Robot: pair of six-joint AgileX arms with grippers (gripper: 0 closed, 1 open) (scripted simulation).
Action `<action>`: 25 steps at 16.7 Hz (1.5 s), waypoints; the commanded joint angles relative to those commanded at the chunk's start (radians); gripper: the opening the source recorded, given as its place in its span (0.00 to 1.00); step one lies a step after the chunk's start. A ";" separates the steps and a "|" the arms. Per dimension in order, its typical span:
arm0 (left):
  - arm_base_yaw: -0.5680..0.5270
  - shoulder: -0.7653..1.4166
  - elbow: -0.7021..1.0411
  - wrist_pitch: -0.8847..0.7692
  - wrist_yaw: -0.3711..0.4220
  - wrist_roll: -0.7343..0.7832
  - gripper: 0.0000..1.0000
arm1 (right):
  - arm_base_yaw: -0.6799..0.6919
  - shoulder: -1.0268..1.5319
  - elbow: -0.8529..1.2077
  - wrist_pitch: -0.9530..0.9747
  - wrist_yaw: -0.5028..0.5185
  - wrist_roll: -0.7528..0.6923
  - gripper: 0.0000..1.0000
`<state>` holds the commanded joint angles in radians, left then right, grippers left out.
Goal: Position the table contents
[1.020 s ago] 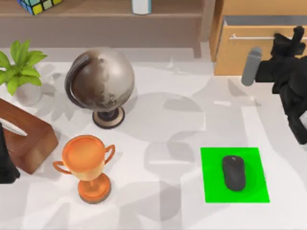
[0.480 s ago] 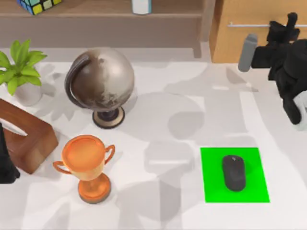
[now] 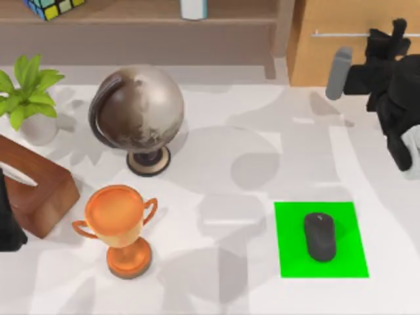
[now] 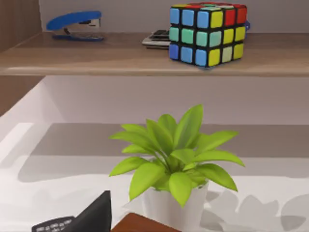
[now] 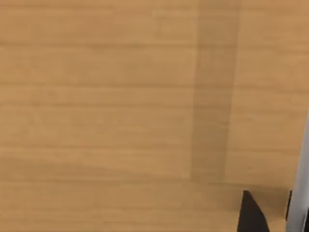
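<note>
From above, the mouse (image 3: 319,237) lay on the green mat (image 3: 290,241), near the table's (image 3: 236,190) right front, its scroll wheel end pointing toward the back. The mat sat flat on the white tabletop. To the left stood the orange trophy (image 3: 120,226), with the globe (image 3: 138,113) behind it and well apart from the mouse. A brown wooden box (image 3: 33,184) lay at the left edge, and a potted plant (image 3: 27,92) stood behind that. The right gripper (image 3: 391,41) hung at the back right, up against the wooden cabinet (image 3: 341,39) by its drawer handle (image 3: 341,33), far from the mouse; whether its claw was spread or pressed together could not be told. The left arm (image 3: 8,223) was parked at the left edge beside the box.

In the left wrist view, the plant (image 4: 176,159) in its white pot stood close ahead, a corner of the box (image 4: 145,223) below it. Behind ran a wooden shelf (image 4: 96,53) carrying a colourful puzzle cube (image 4: 207,31) and a blue stapler (image 4: 75,24). A dark piece of the gripper (image 4: 79,220) showed at the edge, its state unclear.

In the right wrist view, the cabinet's wood panel (image 5: 120,96) sat close in front, with a dark fingertip (image 5: 252,212) near the grey handle (image 5: 301,193).
</note>
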<state>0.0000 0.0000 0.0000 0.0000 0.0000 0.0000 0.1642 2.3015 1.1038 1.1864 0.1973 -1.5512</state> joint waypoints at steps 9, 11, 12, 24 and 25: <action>0.000 0.000 0.000 0.000 0.000 0.000 1.00 | 0.000 0.000 0.000 0.000 0.000 0.000 1.00; 0.000 0.000 0.000 0.000 0.000 0.000 1.00 | 0.000 0.000 0.000 0.000 0.000 0.000 1.00; 0.000 0.000 0.000 0.000 0.000 0.000 1.00 | 0.000 0.000 0.000 0.000 0.000 0.000 1.00; 0.000 0.000 0.000 0.000 0.000 0.000 1.00 | 0.099 -0.082 -0.110 0.145 -0.003 -0.010 1.00; 0.000 0.000 0.000 0.000 0.000 0.000 1.00 | 0.104 -0.088 -0.125 0.150 -0.003 -0.010 1.00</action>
<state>0.0000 0.0000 0.0000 0.0000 0.0000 0.0000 0.2683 2.2134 0.9783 1.3360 0.1942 -1.5613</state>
